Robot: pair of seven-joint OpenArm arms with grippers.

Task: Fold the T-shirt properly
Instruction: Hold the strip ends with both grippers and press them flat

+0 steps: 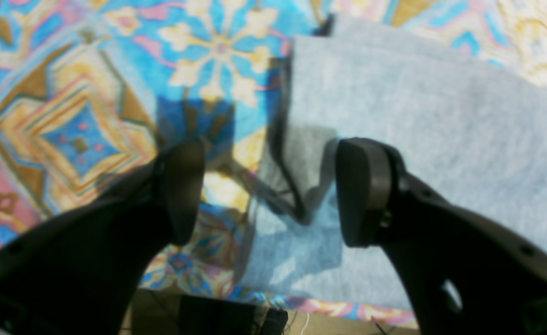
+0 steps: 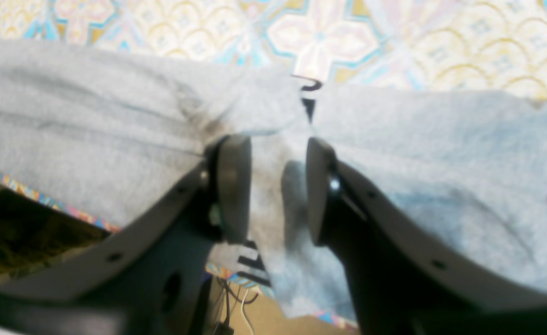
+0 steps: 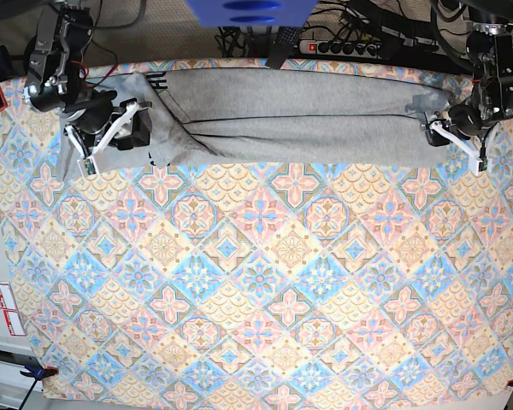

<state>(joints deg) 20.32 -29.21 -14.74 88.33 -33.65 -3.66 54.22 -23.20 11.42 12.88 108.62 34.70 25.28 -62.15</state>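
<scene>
The grey T-shirt [image 3: 299,120] lies folded into a long band along the table's far edge. My left gripper [image 3: 455,137] hovers at the band's right end. In the left wrist view this gripper [image 1: 273,190] is open wide over the T-shirt's [image 1: 441,139] side edge, with nothing between the pads. My right gripper [image 3: 120,126] is at the bunched left end. In the right wrist view its jaws [image 2: 276,186] stand partly apart astride a loose ridge of the T-shirt [image 2: 92,116], with black lettering beside the right fingertip [image 2: 317,186]. Bits of black lettering [image 2: 310,104] show.
A colourful diamond-patterned tablecloth [image 3: 256,282] covers the whole table. The table's far edge [image 1: 301,307] runs just behind the shirt, with a power strip [image 3: 359,43] and cables beyond it. A clamp [image 3: 34,369] grips the near left corner.
</scene>
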